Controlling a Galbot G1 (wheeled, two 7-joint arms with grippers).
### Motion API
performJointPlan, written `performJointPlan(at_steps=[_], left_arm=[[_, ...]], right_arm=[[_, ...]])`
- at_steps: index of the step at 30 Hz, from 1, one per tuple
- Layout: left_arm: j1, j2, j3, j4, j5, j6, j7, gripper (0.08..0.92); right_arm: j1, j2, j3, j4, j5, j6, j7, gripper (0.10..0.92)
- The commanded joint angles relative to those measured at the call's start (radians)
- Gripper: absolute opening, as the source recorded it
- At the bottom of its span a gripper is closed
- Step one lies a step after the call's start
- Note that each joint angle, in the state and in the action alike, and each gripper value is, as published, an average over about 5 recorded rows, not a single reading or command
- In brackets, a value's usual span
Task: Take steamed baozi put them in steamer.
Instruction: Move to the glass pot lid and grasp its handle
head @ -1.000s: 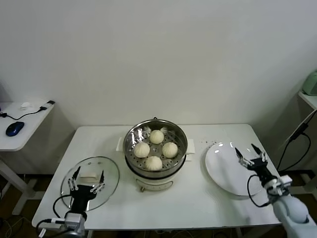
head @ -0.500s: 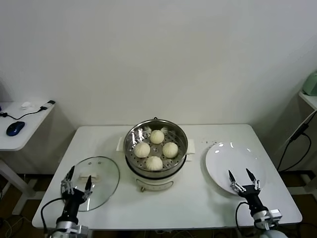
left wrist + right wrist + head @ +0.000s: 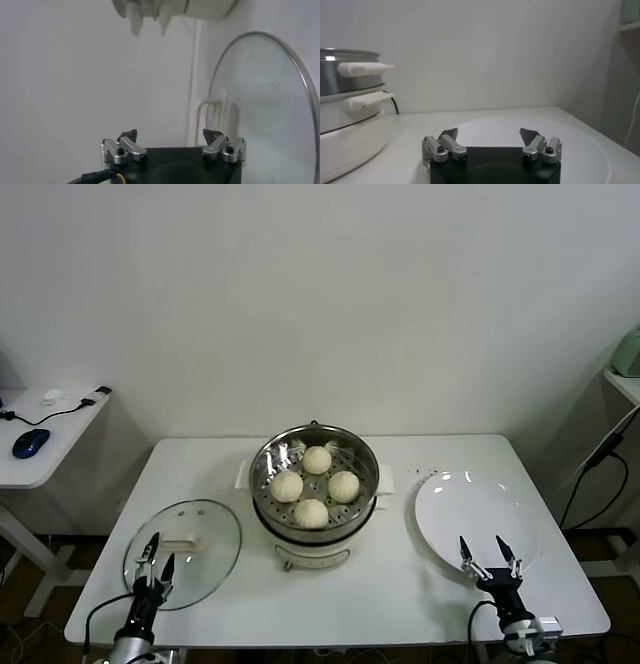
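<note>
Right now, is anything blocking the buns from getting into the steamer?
No. All four baozi already sit inside the open steamer. Its glass lid lies off to the side on the table, and the white plate holds nothing. Both grippers hang low at the table's near edge, open.

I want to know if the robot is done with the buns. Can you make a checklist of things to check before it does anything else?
1. All four steamed baozi in the steamer: ok.
2. Plate has no buns left: ok.
3. Left gripper open, holding nothing, low over the near edge of the glass lid: ok.
4. Right gripper open, holding nothing, at the plate's near edge: ok.
5. Lid on the steamer: not ok, it lies on the table to the steamer's left.
6. Steamer switched on: cannot tell.
</note>
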Motion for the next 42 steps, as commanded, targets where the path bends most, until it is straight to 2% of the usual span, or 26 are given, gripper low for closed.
performJointPlan(at_steps=[1, 18, 27, 42], left_arm=[[-0.014, 0.021, -0.005, 0.082, 0.119, 0.008, -0.043, 0.823], [-0.157, -0.008, 0.025, 0.138, 0.1, 0.044, -0.033, 0.806], [-0.166, -0.021, 0.037, 0.157, 0.086, 0.097, -0.041, 0.567], [-0.182, -0.034, 0.042, 0.203, 0.094, 0.1, -0.047, 0.158]], right_arm=[[-0.018, 0.027, 0.012, 0.019, -0.023, -0.019, 0.015, 0.823], [-0.029, 0.033, 0.042, 0.004, -0.03, -0.019, 0.003, 0.823], [-0.017, 0.028, 0.045, -0.009, -0.03, -0.024, 0.004, 0.823], [0.023, 0.02, 0.056, -0.007, -0.029, -0.039, 0.012, 0.823]])
